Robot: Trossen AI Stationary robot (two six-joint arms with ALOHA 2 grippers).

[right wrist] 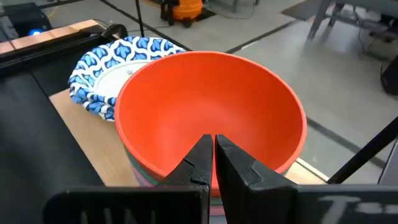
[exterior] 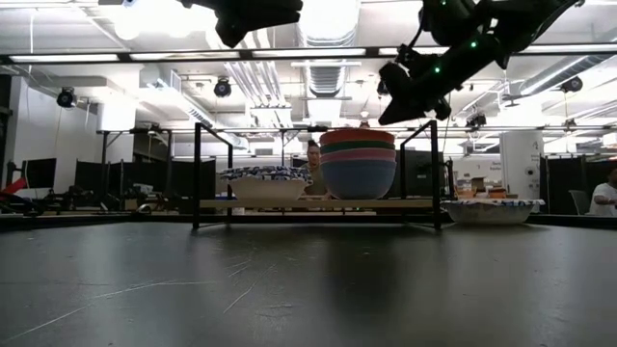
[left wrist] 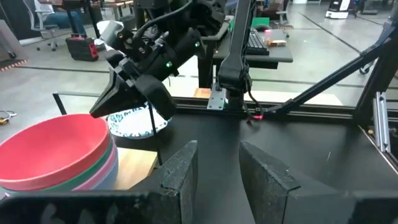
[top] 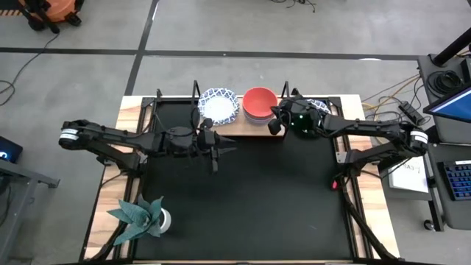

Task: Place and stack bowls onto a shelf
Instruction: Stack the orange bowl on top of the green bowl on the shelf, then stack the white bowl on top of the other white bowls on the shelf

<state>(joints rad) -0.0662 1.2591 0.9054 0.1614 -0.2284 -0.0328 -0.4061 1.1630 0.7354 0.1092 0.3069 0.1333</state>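
Note:
The light-wood shelf [top: 234,133] stands at the table's far edge. On its board rests a stack of plain bowls [exterior: 358,164] with the red one [right wrist: 208,118] on top, over green, pink and blue. Beside it on the board sit patterned blue-and-white bowls [top: 219,104]. Another patterned bowl [exterior: 492,209] rests on the table, right of the shelf. My right gripper [right wrist: 214,149] is shut and hovers just above and to the right of the red bowl's rim, apart from it in the low view. My left gripper [left wrist: 217,163] is open, empty, in front of the shelf [top: 221,147].
A green star-shaped plant in a white pot [top: 141,218] stands at the near left corner. The shelf's thin black uprights [exterior: 197,173] rise at both ends of the board. The black tabletop [top: 250,206] in front of the shelf is free room. People sit in the room behind.

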